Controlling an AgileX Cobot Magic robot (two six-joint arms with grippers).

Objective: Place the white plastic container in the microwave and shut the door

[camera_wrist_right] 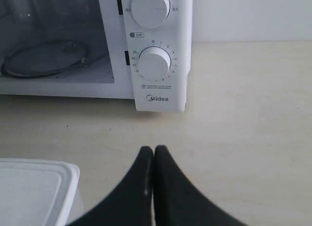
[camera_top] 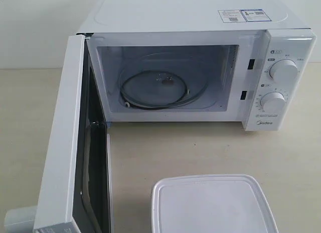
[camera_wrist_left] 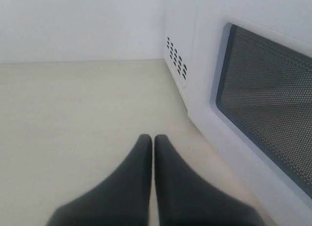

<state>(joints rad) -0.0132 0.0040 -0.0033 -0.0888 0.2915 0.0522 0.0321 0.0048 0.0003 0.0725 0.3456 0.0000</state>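
Observation:
The white microwave point(camera_top: 200, 17) stands at the back of the table with its door point(camera_top: 62, 142) swung wide open toward the front left. Its cavity holds only the glass turntable point(camera_top: 158, 90). The white plastic container point(camera_top: 210, 205) lies lidded on the table in front of the microwave, at the near edge; its corner point(camera_wrist_right: 34, 192) shows in the right wrist view. My left gripper point(camera_wrist_left: 153, 137) is shut and empty, low over the table beside the door's dark window point(camera_wrist_left: 268, 104). My right gripper point(camera_wrist_right: 153, 149) is shut and empty, over the table before the dial panel point(camera_wrist_right: 155, 64). Neither gripper appears in the exterior view.
The beige table point(camera_top: 281, 152) spreads to the right of the container and in front of the microwave. The open door stands as a wall along the left side. Two round dials point(camera_top: 283, 71) sit on the right panel. A pale wall lies behind.

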